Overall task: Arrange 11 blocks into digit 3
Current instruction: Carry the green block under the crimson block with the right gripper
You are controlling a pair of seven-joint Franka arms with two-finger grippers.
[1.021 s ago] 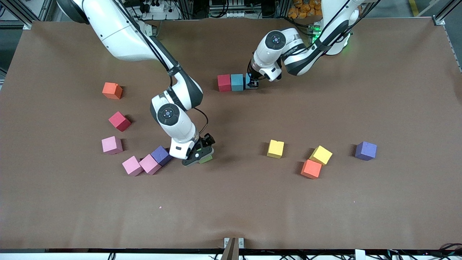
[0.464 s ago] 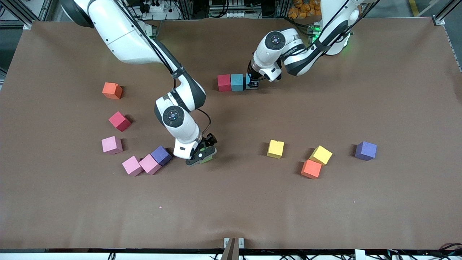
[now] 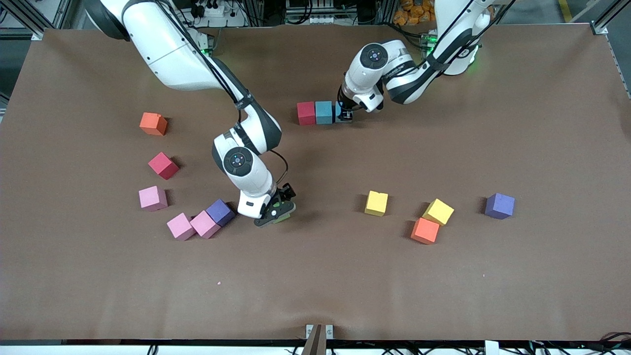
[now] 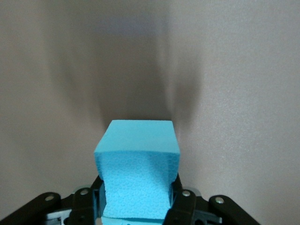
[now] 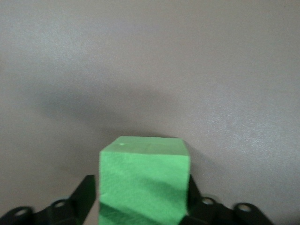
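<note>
A red block (image 3: 306,113) and a cyan block (image 3: 324,112) stand side by side in a row. My left gripper (image 3: 346,115) is shut on a second cyan block (image 4: 138,159) at that row's end toward the left arm, low at the table; its fingers (image 4: 180,201) pinch the foam. My right gripper (image 3: 277,213) is down at the table with the green block (image 5: 144,183) between its fingers (image 5: 86,197), which are still closing and don't grip it yet. In the front view only a sliver of the green block (image 3: 282,217) shows under the hand.
Toward the right arm's end lie an orange block (image 3: 153,124), a red one (image 3: 163,165), three pink ones (image 3: 152,198) and a purple one (image 3: 220,212) beside my right hand. Toward the left arm's end lie two yellow blocks (image 3: 376,203), an orange one (image 3: 425,230) and a purple one (image 3: 499,205).
The right gripper settled over the green block and its fingers began to close in on it. The left gripper stayed at the row with the cyan block.
</note>
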